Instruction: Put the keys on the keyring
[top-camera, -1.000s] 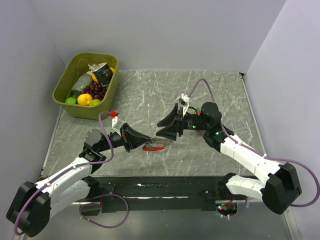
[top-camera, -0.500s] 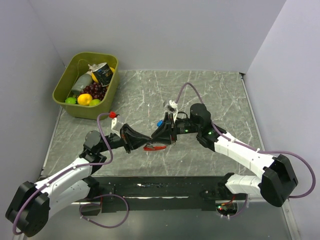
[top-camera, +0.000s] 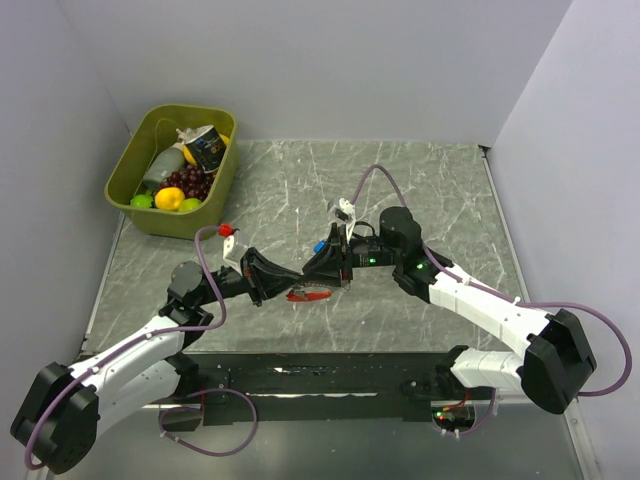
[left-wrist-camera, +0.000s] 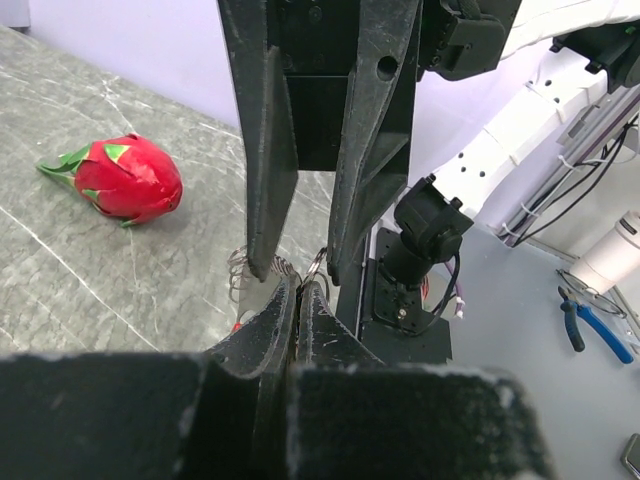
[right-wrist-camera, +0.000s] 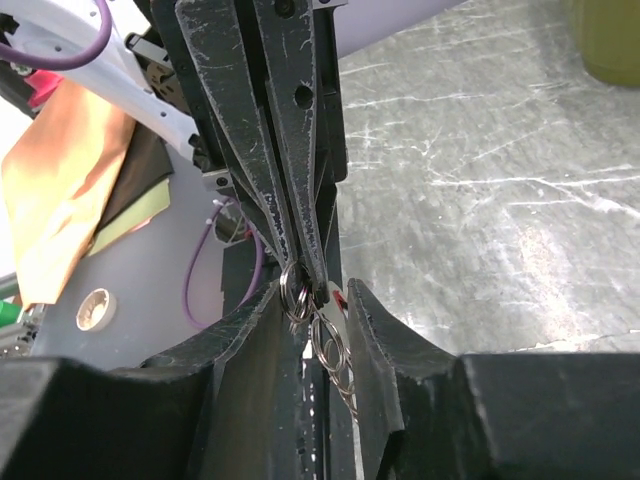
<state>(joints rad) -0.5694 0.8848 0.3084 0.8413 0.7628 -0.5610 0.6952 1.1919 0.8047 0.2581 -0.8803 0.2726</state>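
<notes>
Pinching 1 keyring (top-camera: 306, 294), L gripper (left-wrist-camera: 297, 285) fingers clamped on its rings, R gripper (right-wrist-camera: 312, 300) fingers apart, 1 blue key (top-camera: 319, 245)

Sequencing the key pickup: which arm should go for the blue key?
Right. The left gripper is shut on the keyring, steadying it. The blue key lies close beside the right gripper, whose jaws stand apart.

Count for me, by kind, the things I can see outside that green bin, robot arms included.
Robot arms: 2, ending in the left gripper and the right gripper
Red keyring: 1
Blue-headed key: 1
Red dragon fruit toy: 1
Total: 5
</notes>
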